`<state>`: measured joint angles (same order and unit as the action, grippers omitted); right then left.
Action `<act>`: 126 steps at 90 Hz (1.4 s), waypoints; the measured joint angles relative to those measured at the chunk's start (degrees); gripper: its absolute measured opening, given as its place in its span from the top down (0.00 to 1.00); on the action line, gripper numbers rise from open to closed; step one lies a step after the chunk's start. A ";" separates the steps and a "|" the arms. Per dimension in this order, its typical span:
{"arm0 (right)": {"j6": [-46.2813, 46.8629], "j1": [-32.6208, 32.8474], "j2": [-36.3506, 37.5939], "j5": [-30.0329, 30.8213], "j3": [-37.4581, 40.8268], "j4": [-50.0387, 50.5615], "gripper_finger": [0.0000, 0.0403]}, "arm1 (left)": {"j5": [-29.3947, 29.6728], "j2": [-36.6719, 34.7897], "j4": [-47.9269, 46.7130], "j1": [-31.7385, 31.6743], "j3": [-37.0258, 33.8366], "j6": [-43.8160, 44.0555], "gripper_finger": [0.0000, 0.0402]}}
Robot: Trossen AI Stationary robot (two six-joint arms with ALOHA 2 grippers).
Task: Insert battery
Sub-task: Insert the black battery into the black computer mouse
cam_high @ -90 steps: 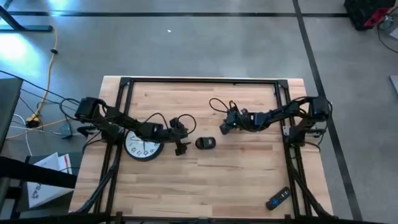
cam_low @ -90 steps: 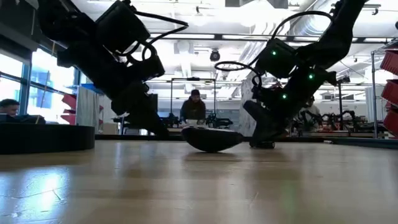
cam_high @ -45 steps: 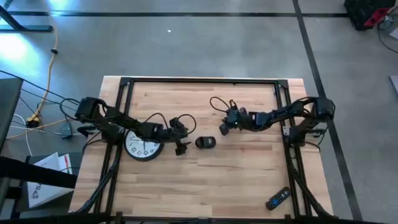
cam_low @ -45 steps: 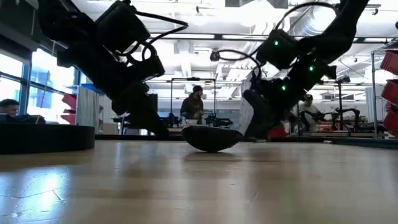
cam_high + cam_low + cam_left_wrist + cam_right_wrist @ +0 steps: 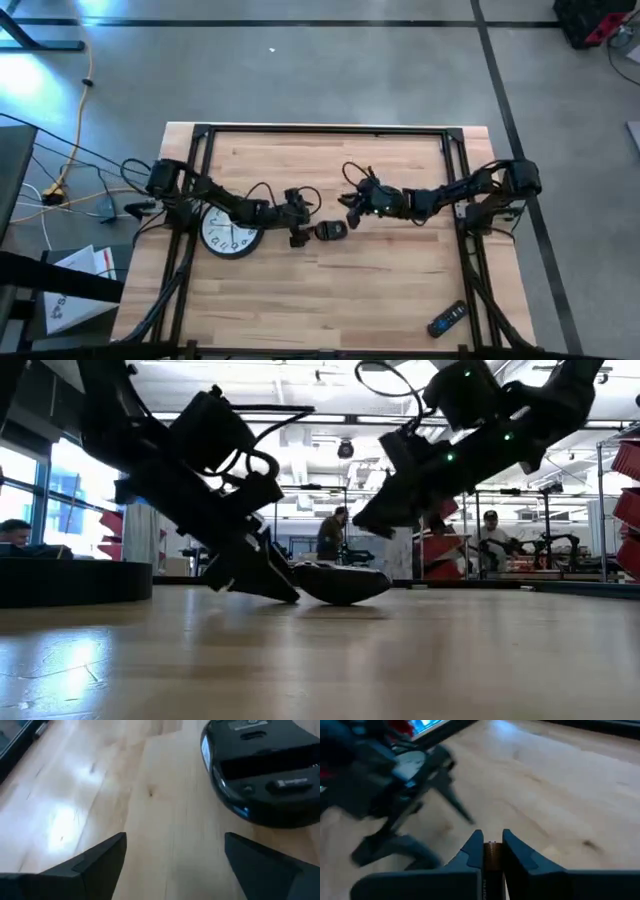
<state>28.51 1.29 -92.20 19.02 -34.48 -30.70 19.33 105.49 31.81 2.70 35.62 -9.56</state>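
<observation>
Wooden table (image 5: 380, 270) in a big workshop, w/ people far behind in the low view.

Battery (image 5: 492, 851) sits upright between the fingers of the right gripper (image 5: 348, 211), pinched firmly; only its top end shows in the right wrist view. Mouse (image 5: 330, 230) lies belly-up near the table centre, and its open battery bay (image 5: 270, 767) faces up in the left wrist view.

What changed vs 1 s ago: the right gripper was low, beside the mouse, almost at the table. Now it is lifted and tilted, above and just to the side of the mouse in the low view, w/ the battery carried along. So I judge the pick is done and the carry to the bay is beginning; insertion not yet done.

Left gripper (image 5: 298, 236) also differs: earlier it stood a bit apart from the mouse, now it is pushed fwd, just beside the mouse's left edge, tips at the table. Its fingers (image 5: 95, 862) are spread wide and hold nothing. Probably it goes to brace the mouse, but I cannot tell if it touches.

Clock (image 5: 228, 236) under the left arm and remote (image 5: 447, 319) at the near right corner are in the same places as before.
</observation>
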 joint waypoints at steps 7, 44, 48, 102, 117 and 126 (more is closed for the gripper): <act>1.21 1.66 0.00 1.06 -0.03 -0.34 0.97 | -2.70 -0.48 0.64 -0.06 -0.11 -1.73 0.21; 2.54 5.77 0.00 7.98 -0.04 -1.55 0.97 | -3.83 -1.33 -1.81 3.81 -0.09 0.39 0.21; 2.54 6.15 0.00 8.40 -0.04 -2.18 0.97 | -3.95 -1.31 -1.81 4.29 -0.11 1.42 0.21; 0.30 9.28 -3.41 11.42 -0.07 -7.71 0.97 | 0.06 -1.19 -1.00 10.06 -0.23 11.84 0.21; -1.63 9.09 -3.41 11.39 -0.04 -7.53 0.97 | 2.68 -0.98 1.21 10.98 -0.22 12.31 0.21; -1.79 8.95 -3.41 10.63 -0.04 -7.26 0.97 | 4.76 -0.96 1.47 10.38 -0.22 11.84 0.21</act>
<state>26.72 10.24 -95.61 29.65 -34.52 -37.96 24.09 104.53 33.28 13.08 35.40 2.29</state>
